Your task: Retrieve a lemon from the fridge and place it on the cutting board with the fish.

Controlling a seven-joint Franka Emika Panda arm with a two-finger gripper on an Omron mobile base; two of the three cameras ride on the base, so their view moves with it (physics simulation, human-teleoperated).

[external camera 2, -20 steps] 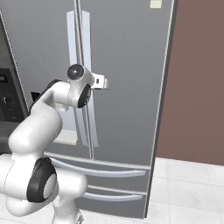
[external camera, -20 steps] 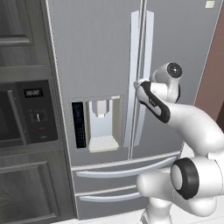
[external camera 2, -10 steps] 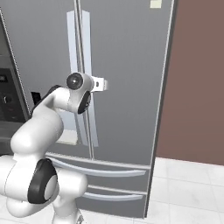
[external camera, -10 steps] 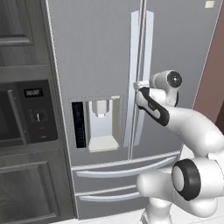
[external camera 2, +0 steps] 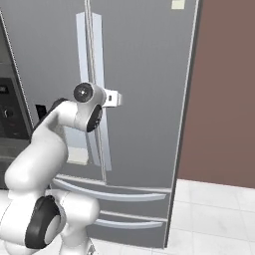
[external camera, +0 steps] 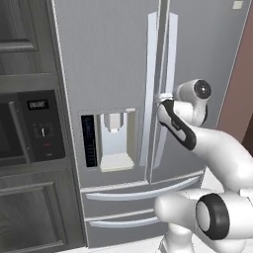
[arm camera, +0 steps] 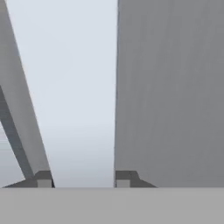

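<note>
The tall grey fridge (external camera: 108,59) (external camera 2: 149,74) stands in front of me with the left door closed and the right door slightly ajar. My gripper (external camera: 162,97) (external camera 2: 103,99) is at mid height on the right door's long pale handle (external camera: 170,59) (external camera 2: 98,50). In the hand view the gripper (arm camera: 83,179) has its two dark fingertips (arm camera: 43,179) pressed on either side of that handle (arm camera: 74,87), shut on it. The lemon is hidden behind the doors. The cutting board and the fish are out of view.
A water dispenser (external camera: 116,141) is set in the left door, with two drawers (external camera: 143,192) below. Dark built-in appliances (external camera: 29,128) fill the cabinet to the left. A brown wall panel (external camera 2: 224,89) and pale tiled floor (external camera 2: 214,209) lie to the right.
The hand has moved in a little toward the right door handle, and the fingers have closed from wide open onto it. The right door has opened a little.
</note>
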